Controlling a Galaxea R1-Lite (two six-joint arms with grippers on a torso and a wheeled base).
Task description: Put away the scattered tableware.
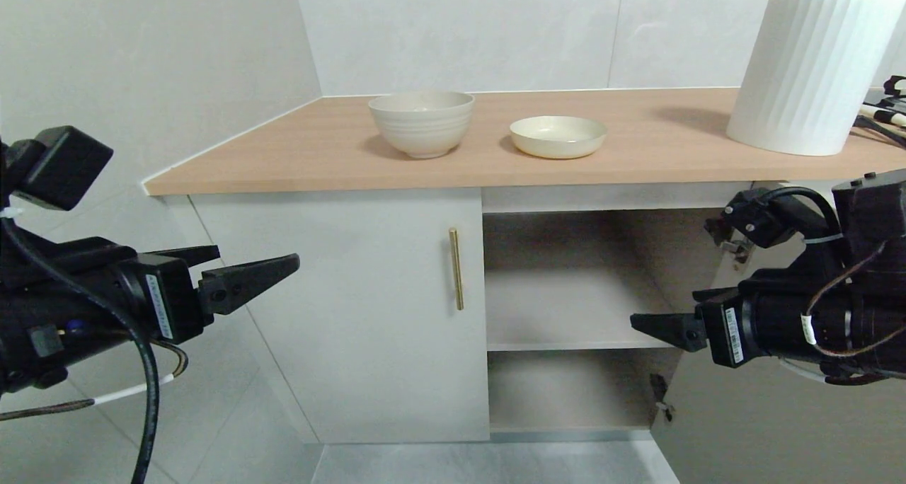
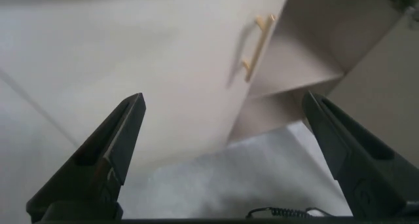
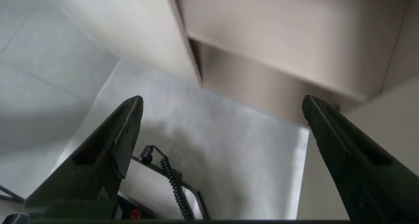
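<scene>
A cream ribbed bowl (image 1: 422, 122) stands on the wooden countertop (image 1: 297, 151), with a shallow cream dish (image 1: 558, 136) to its right. Both sit apart from each other and from the grippers. My left gripper (image 1: 265, 272) hangs open below counter height, in front of the closed cabinet door (image 1: 354, 314); its spread fingers (image 2: 111, 158) frame the door and floor. My right gripper (image 1: 655, 325) is open too, held low beside the open cabinet compartment (image 1: 566, 314), with nothing between its fingers (image 3: 111, 152).
A tall white ribbed container (image 1: 810, 70) stands at the counter's right end, with some utensils (image 1: 885, 112) behind it. The cabinet's right door (image 1: 764, 413) is swung open, showing two bare shelves. A brass handle (image 1: 456, 268) is on the closed left door. A wall runs along the left.
</scene>
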